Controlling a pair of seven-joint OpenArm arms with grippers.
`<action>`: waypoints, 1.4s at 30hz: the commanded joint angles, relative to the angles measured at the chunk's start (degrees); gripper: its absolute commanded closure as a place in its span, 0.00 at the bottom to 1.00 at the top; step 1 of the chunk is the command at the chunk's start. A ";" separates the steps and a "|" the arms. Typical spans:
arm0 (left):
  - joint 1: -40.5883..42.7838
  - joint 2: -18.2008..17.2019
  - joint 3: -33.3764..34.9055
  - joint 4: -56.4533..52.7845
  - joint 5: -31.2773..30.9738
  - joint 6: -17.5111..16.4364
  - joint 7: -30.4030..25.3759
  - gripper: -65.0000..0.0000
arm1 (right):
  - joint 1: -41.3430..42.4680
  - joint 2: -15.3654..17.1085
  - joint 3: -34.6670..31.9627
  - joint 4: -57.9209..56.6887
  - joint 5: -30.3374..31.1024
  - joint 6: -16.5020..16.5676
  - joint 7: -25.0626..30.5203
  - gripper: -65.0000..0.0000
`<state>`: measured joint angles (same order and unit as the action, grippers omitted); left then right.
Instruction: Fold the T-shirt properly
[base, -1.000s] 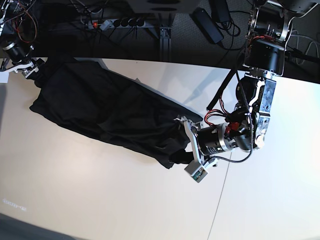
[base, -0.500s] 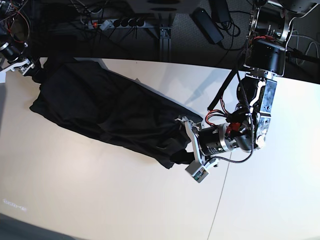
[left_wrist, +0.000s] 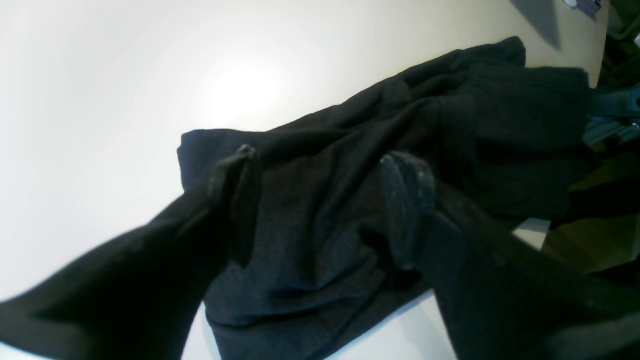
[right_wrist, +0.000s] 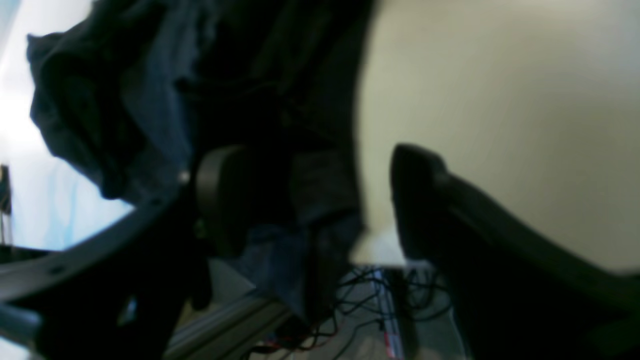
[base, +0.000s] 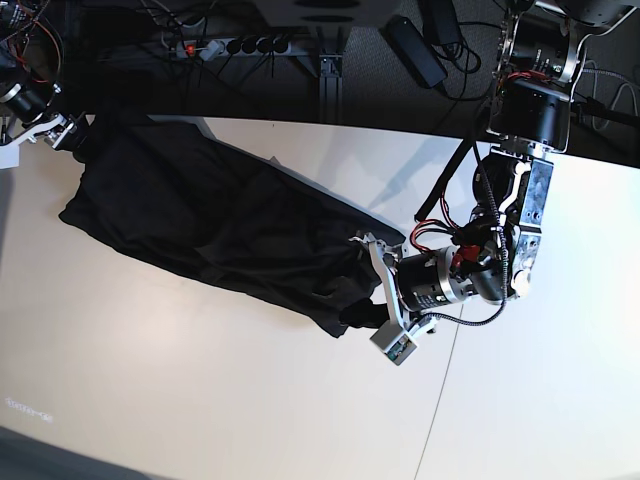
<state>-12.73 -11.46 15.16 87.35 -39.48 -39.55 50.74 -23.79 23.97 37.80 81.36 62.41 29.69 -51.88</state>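
Since a second ago the left gripper (base: 372, 285) has barely shifted at the near end of the T-shirt (base: 220, 225); its fingers (left_wrist: 405, 200) stand apart with bunched black fabric between them. The shirt stretches diagonally across the white table (base: 200, 400), with broad bare surface nearer the camera. At the far corner, the right gripper (base: 62, 133) has edged toward the table's rim, jaws apart, cloth against one finger (right_wrist: 225, 195).

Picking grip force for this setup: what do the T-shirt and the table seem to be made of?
T-shirt: thin, soft black knit, probably cotton jersey; matte, and it bunches into loose folds around the left gripper. Table: smooth, hard off-white top, perhaps laminate; it throws a soft glare in the left wrist view.
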 joint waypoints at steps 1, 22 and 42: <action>-1.38 -0.13 -0.20 0.92 -0.94 -0.45 -1.20 0.38 | -0.20 0.94 -0.55 0.37 -0.50 4.20 -1.11 0.33; -1.36 -0.11 -0.17 0.92 -0.85 -0.45 -1.20 0.38 | -5.14 5.35 -1.55 9.88 0.22 4.61 -1.95 0.33; -1.36 -0.15 -0.17 0.92 -0.61 -0.45 -0.70 0.38 | -1.92 -1.14 -0.83 10.80 -2.05 4.37 -0.22 0.33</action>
<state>-12.73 -11.57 15.16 87.35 -38.89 -39.53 51.03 -25.74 21.76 36.23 91.29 59.46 29.76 -53.19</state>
